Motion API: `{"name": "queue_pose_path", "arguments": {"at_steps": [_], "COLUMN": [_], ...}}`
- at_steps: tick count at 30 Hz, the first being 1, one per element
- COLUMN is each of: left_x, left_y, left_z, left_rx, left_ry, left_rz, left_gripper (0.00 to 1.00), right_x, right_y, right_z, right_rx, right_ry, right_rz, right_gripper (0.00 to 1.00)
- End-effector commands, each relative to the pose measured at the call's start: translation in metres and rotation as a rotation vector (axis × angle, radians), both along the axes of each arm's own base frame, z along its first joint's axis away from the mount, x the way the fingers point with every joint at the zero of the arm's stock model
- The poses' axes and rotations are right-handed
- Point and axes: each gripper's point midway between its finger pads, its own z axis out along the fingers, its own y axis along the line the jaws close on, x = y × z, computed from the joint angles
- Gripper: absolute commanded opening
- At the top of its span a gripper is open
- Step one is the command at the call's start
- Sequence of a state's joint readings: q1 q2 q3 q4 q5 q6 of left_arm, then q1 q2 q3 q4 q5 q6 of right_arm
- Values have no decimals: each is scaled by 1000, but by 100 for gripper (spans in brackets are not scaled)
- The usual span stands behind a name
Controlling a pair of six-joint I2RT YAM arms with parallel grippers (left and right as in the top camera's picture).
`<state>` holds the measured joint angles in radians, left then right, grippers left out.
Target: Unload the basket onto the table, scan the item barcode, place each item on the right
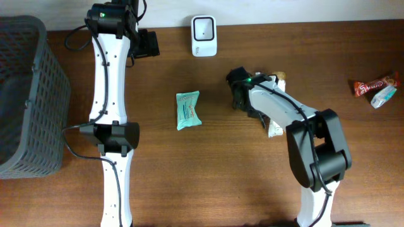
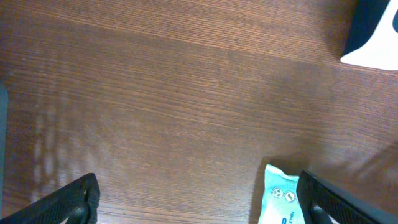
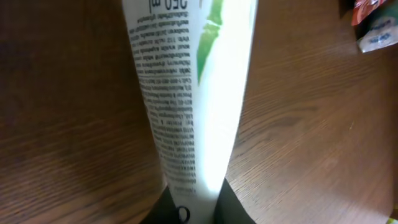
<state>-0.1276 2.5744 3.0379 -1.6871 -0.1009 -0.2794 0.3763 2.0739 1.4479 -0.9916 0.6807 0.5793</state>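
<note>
From overhead, the barcode scanner (image 1: pixel 204 36) stands at the far edge of the table (image 1: pixel 189 176), a white unit with a dark window. The white tube (image 1: pixel 276 129) lies right of centre, well apart from the scanner. The right arm (image 1: pixel 278 104) crosses over it, so only its two ends show. A teal packet (image 1: pixel 187 110) lies flat near the middle. A grey basket (image 1: pixel 25 94) sits at the left edge. A red wrapper (image 1: pixel 375 85) and a pale packet (image 1: pixel 384 96) lie just beside each other far to the right.

The right wrist view shows what the arm hides from above. The tube's face carries fine black print and a green graphic, and it runs from the top of the frame down to the right gripper (image 3: pixel 186 214). Its narrow end sits between the dark fingers at the bottom edge. So little of them shows that I cannot tell whether they pinch it or only flank it. No barcode is legible on this face. The two snack packets show in the upper right corner.

The left wrist view alone settles the left gripper (image 2: pixel 199 205). Its fingertips (image 2: pixel 68 205) stand spread wide at the bottom corners of the frame, holding nothing, above bare wood. A corner of the teal packet pokes in next to the right fingertip, and the scanner's white body shows at the top right.
</note>
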Motion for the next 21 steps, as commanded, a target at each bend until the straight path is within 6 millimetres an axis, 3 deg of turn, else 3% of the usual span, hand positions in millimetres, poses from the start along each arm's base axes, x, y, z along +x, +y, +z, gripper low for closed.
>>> {"name": "queue_pose_path", "arguments": {"at_steps": [1, 4, 6, 7, 11, 15, 18, 20, 21], "left_x": [1, 1, 1, 1, 1, 1, 1, 1, 1], "left_y": [2, 2, 2, 2, 2, 2, 2, 2, 2], "left_z": [-5, -5, -5, -5, -5, -5, -5, -5, -5], "left_rx": [-3, -3, -3, -3, -3, -3, -3, -3, -3], "left_ry": [11, 11, 11, 11, 11, 11, 11, 11, 11], "left_rz": [-5, -5, -5, -5, -5, -5, -5, -5, -5], "left_gripper": [99, 99, 99, 99, 99, 99, 99, 99, 99], "right_x": [-4, -9, -10, -10, -1, 15, 29, 33, 34], "right_y": [19, 47, 62, 69, 97, 100, 85, 78, 78], "right_z": [-8, -12, -10, -9, 14, 44, 71, 75, 74], "right_rx": [20, 71, 73, 73, 83, 104, 174, 271, 338], "right_ry": [7, 20, 19, 23, 2, -37, -46, 0, 35], "right_rz": [21, 76, 118, 147, 225, 210, 144, 138, 152], "right_gripper": [22, 32, 51, 55, 61, 61, 63, 72, 83]}}
